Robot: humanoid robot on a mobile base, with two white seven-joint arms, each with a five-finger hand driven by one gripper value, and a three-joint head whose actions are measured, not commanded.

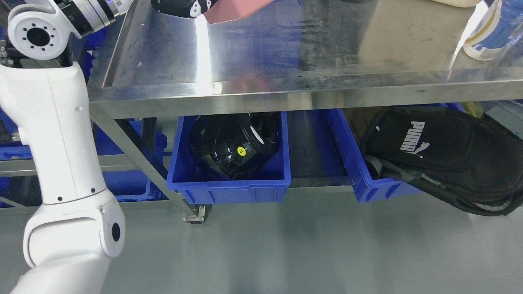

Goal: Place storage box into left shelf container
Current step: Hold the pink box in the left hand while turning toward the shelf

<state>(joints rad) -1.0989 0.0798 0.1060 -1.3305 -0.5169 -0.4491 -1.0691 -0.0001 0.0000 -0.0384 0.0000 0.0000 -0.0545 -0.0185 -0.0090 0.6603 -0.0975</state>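
A pink storage box (235, 10) shows at the top edge, on or just over the steel table top (286, 45); most of it is cut off by the frame. My left hand (184, 7), black with white marks, is against the box's left side with its fingers closed on it. The left arm (61, 143) rises from the lower left corner. The left shelf container is a blue bin (229, 185) on the lower shelf, and it holds a glossy black object (233, 149) with a yellow sticker. The right arm is out of view.
A second blue bin (367, 183) at the lower right holds a black Puma bag (441, 151) that hangs over its front. A bottle (490, 32) stands at the table's far right. More blue bins (130, 179) sit behind the table leg (143, 163). Grey floor lies in front.
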